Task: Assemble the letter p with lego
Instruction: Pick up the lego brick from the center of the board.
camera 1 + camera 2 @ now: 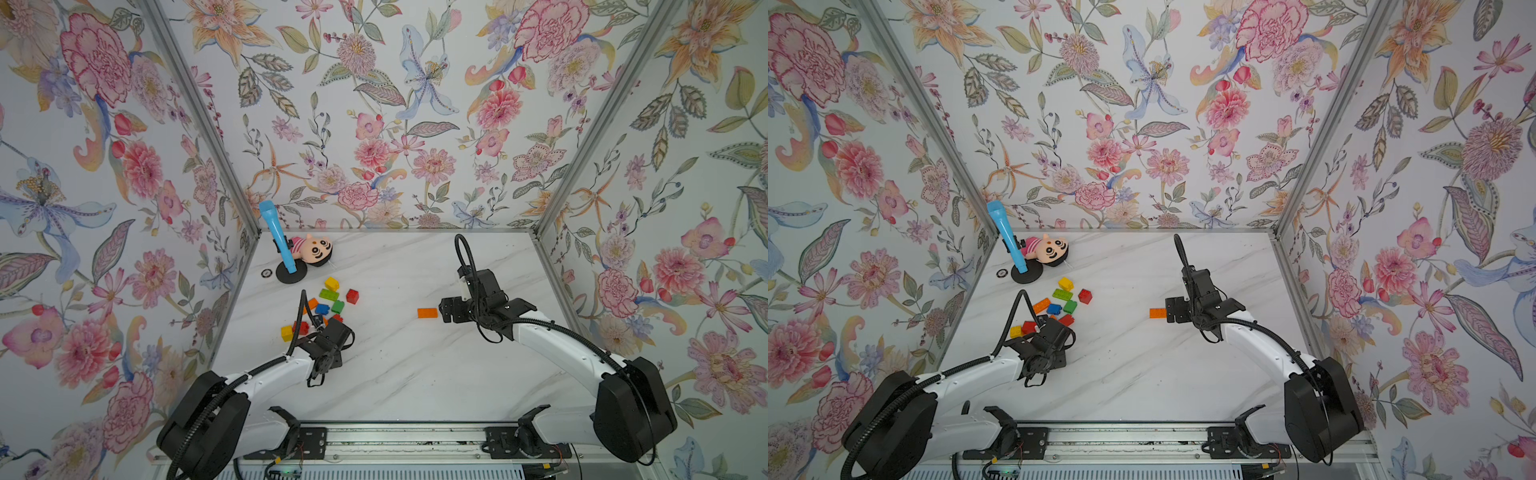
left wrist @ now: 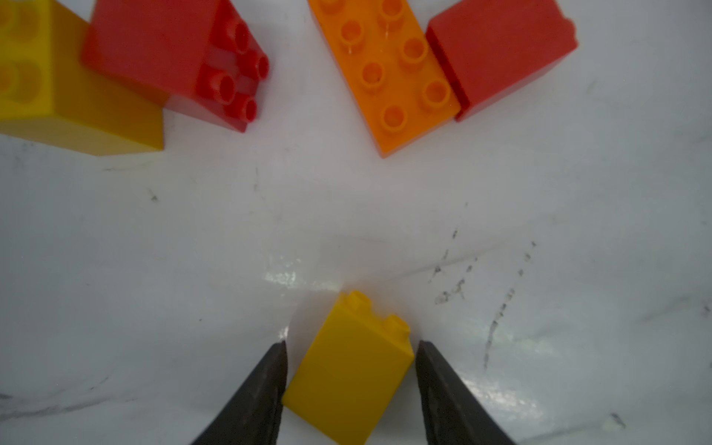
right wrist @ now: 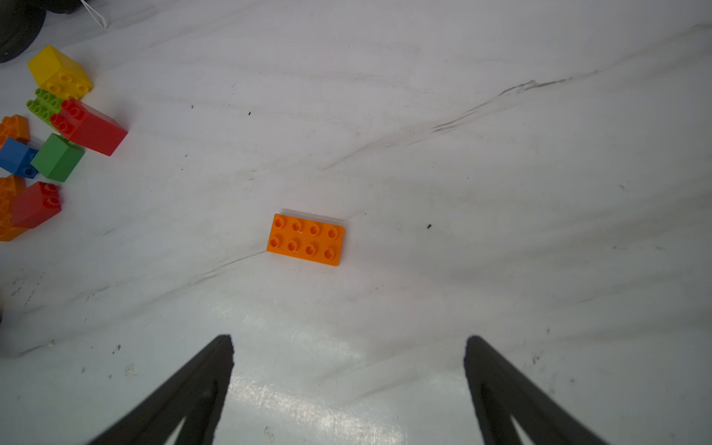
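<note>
Yellow brick (image 2: 348, 370) sits ungripped between the left jaws while the right jaws gape near the lone orange brick (image 3: 306, 239).

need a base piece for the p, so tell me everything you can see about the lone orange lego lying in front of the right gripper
The lone orange lego is a low rectangular brick of glossy plastic, with eight round studs in two rows of four. It lies flat, studs up, on the white marbled table, well apart from the pile of bricks. Only the table touches it. The right gripper is open and stops short of it.
</note>
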`<state>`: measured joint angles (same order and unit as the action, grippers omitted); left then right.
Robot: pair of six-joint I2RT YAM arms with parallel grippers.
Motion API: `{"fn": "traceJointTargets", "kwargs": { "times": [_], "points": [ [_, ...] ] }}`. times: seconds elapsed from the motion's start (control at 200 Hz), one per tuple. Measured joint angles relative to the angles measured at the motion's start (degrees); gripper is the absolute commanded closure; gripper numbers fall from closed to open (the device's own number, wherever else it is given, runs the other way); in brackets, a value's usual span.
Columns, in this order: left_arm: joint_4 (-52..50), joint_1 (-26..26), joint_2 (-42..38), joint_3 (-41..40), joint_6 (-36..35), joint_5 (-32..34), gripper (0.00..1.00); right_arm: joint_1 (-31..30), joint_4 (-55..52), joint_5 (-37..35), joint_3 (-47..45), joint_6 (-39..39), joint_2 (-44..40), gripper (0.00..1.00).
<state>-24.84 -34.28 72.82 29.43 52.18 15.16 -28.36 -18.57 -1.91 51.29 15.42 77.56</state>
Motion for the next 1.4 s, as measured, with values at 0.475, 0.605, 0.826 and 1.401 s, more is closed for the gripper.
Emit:
{"fn": "traceJointTargets", "kwargs": {
  "times": [0.475,0.605,0.826,1.401],
  "points": [
    [2.1,-3.67,3.37,1.79,2.34,-0.26,0.62,0.0,0.04,-0.02,-0.22,0.0,-0.02,0.04],
    [2.71,-3.67,3.48,1.79,2.38,-0.17,0.7,0.09,0.07,0.04,-1.11,0.24,-0.68,0.04],
    [4.68,-4.7,3.21,1.38,0.55,-0.44,0.79,1.81,0.04,4.15,-1.64,2.38,-2.38,0.04],
    [32.74,-19.15,1.03,5.29,-23.26,-7.56,0.86,4.31,3.74,24.94,-4.55,16.48,-11.85,0.12]
  ]
}}
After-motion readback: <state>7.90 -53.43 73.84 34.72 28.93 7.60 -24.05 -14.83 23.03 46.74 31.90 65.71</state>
